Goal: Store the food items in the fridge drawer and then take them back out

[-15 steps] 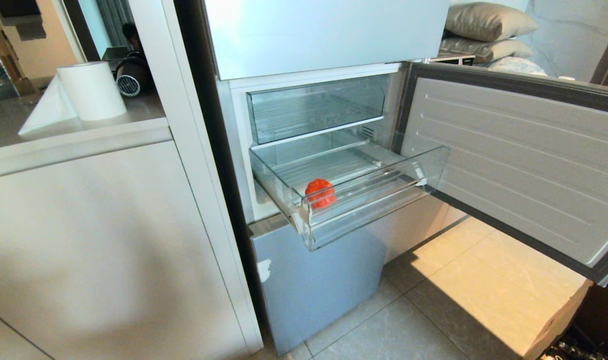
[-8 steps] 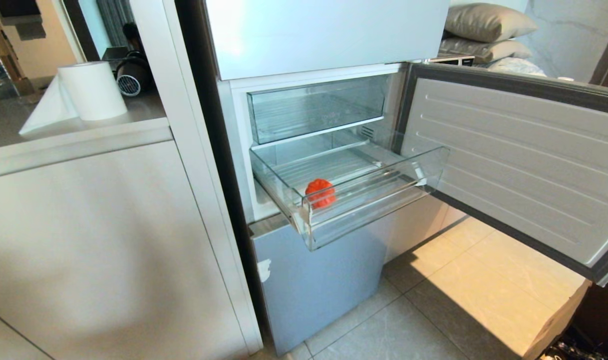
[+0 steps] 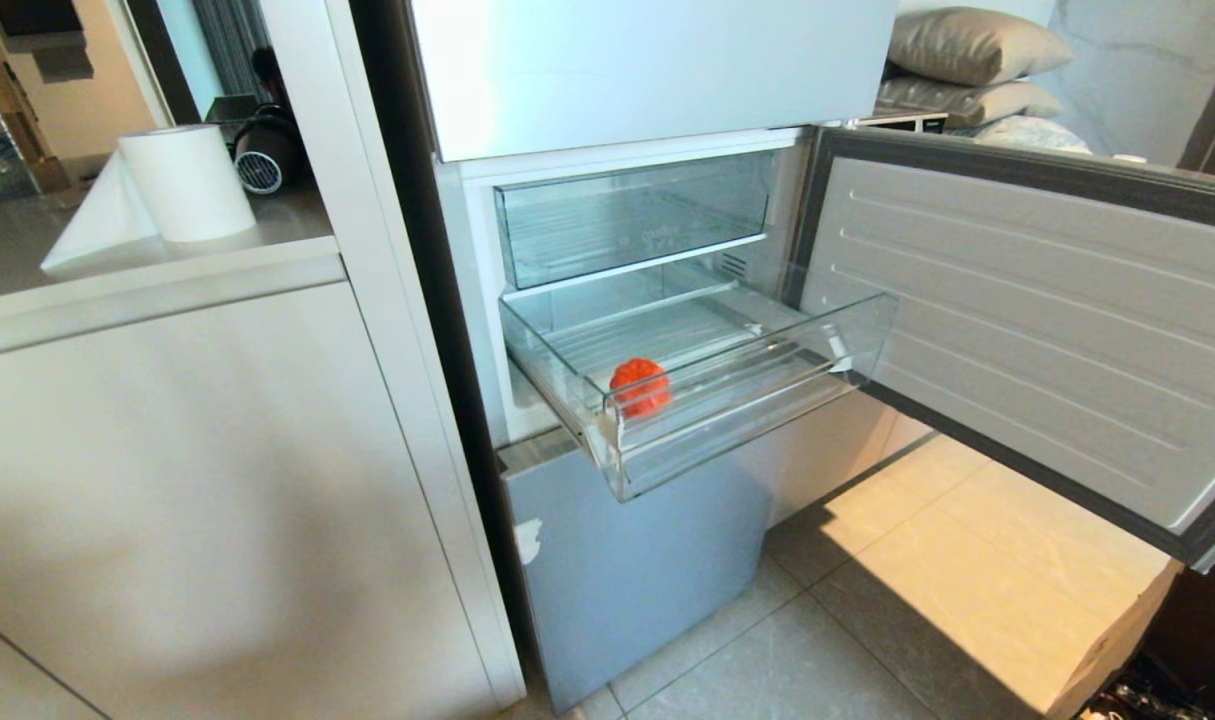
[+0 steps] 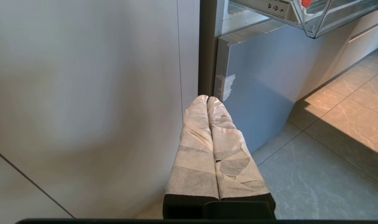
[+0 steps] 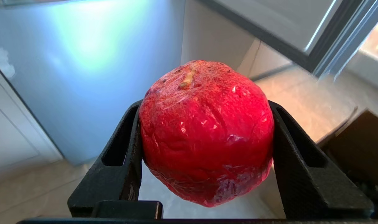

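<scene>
Pale floor tiles (image 3: 927, 560) catch sunlight below my open fridge, its clear ribbed fridge drawer (image 3: 757, 400) pulled out with a small orange-red fruit (image 3: 640, 386) inside. My right gripper (image 5: 206, 137) clamps a glossy red apple (image 5: 206, 130); my left gripper (image 4: 208, 100), cloth-wrapped, is pressed together near the blue fridge front panel (image 4: 263, 71).

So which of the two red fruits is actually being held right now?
The bigger glossy red fruit, clamped in the right gripper down by the floor. The smaller orange-red ball lies loose in the pulled-out fridge drawer.
</scene>
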